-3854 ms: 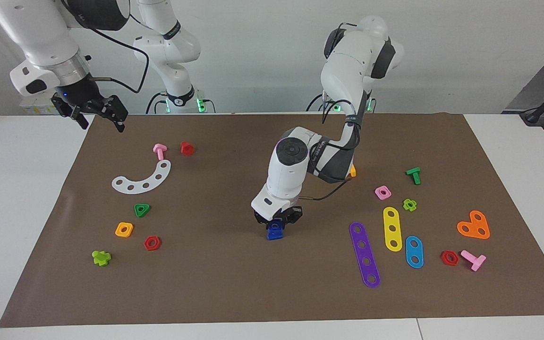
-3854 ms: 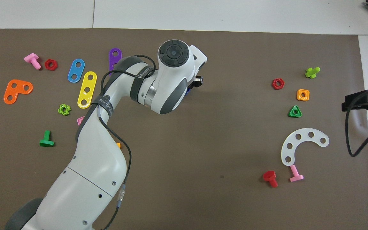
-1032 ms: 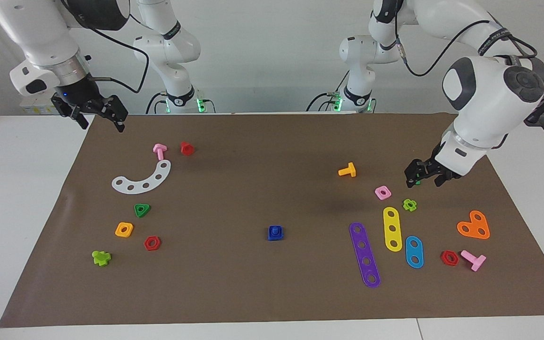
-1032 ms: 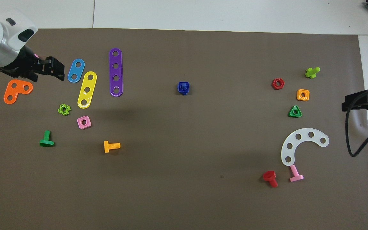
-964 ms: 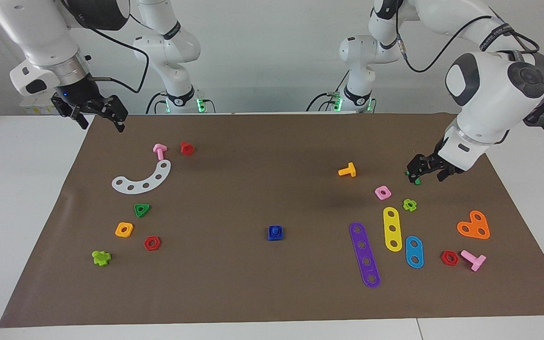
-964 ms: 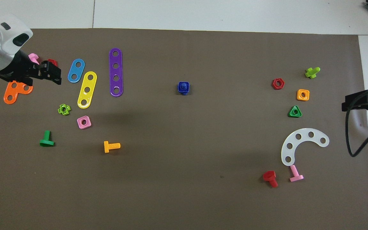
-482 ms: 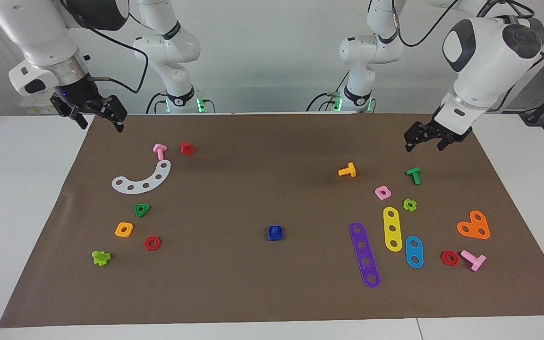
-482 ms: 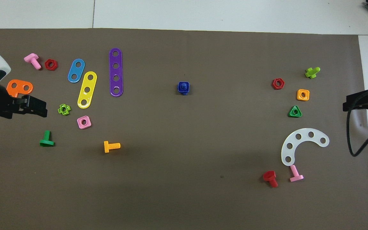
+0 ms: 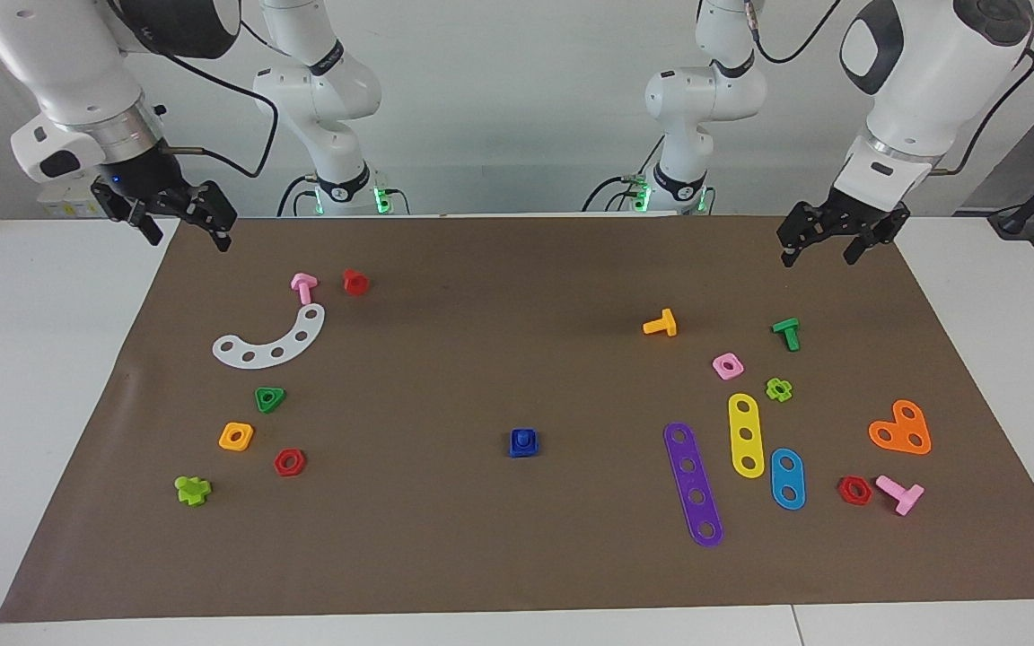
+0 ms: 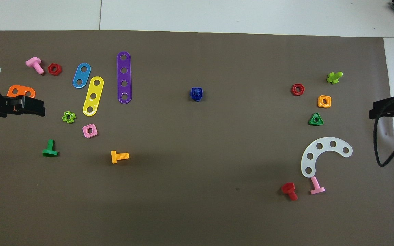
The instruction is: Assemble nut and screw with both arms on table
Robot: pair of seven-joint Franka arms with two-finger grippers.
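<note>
The blue square nut [image 9: 523, 447] lies in the middle of the brown mat [image 9: 481, 359]. The blue screw's stem [image 9: 526, 437] stands up through its hole, and the screw's head is hidden under the nut. The pair also shows in the overhead view, nut [image 10: 196, 96] and screw [image 10: 196, 91]. My left gripper [image 9: 818, 258] is open and empty, raised over the mat's left-arm end; it also shows in the overhead view [image 10: 39, 106]. My right gripper [image 9: 193, 240] is open and empty, waiting raised over the mat's right-arm end; it also shows in the overhead view [image 10: 375, 111].
Toward the left arm's end lie a purple strip [image 9: 693, 484], a yellow strip [image 9: 746, 434], a blue strip [image 9: 787, 478], an orange heart plate [image 9: 900, 429], a pink nut [image 9: 727, 365], a green bolt [image 9: 786, 333] and an orange bolt [image 9: 661, 324]. Toward the right arm's end lie a white arc [image 9: 271, 340], a green triangular nut [image 9: 269, 398] and an orange-yellow nut [image 9: 236, 436].
My left arm has let go of the blue pair, swung to its own end of the table, then risen and drawn back toward its base. The blue pair stays put.
</note>
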